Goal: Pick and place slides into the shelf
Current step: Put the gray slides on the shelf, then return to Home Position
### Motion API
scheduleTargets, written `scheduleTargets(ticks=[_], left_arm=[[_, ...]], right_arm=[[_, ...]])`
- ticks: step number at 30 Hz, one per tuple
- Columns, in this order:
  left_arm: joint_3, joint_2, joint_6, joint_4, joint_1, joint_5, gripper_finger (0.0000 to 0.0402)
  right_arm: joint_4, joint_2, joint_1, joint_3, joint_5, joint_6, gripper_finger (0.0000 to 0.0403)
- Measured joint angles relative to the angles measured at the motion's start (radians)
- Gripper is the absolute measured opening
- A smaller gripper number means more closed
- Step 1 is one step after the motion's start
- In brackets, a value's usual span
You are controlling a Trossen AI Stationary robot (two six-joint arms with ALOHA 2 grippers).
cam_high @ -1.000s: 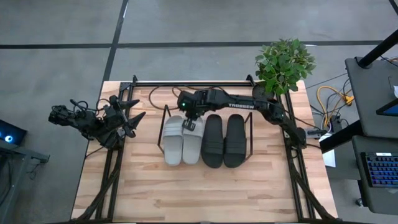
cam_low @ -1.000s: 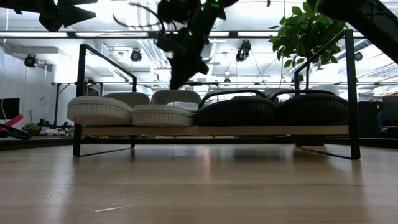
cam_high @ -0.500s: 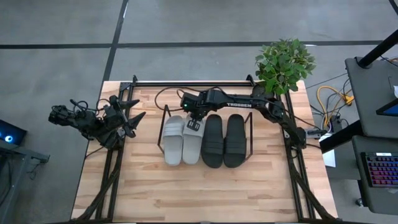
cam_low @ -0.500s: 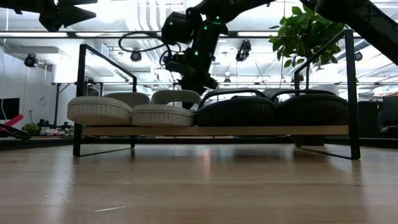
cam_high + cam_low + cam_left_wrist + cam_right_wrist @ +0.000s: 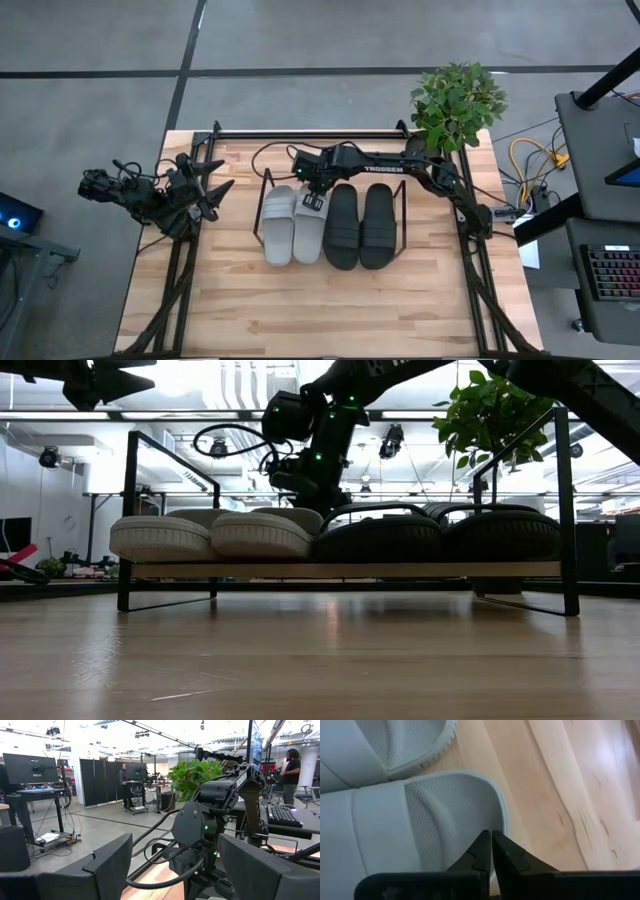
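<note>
Your right gripper (image 5: 313, 200) pressed down with its fingers together on the toe end of the inner grey slide (image 5: 309, 227), gripping nothing. All four slides lay side by side on the shelf (image 5: 340, 570): the outer grey slide (image 5: 279, 226) touching its mate, then the two black slides (image 5: 360, 226) beside them. Your left gripper (image 5: 212, 190) hung with its fingers apart and empty over the table's (image 5: 300, 310) left edge, well apart from the shelf. A potted plant (image 5: 457, 103) stood at the far right corner.
</note>
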Motion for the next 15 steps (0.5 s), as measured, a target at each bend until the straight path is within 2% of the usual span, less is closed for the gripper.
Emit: scheduleTargets(ticks=[6,15], left_arm=[[0.0,0.0,0.0,0.0,0.0,0.0,0.0279],[0.0,0.0,0.0,0.0,0.0,0.0,0.0279]], right_arm=[[-0.002,0.0,0.0,0.004,0.0,0.003,0.0008],[-0.004,0.0,0.002,0.078,0.0,-0.009,0.0008]])
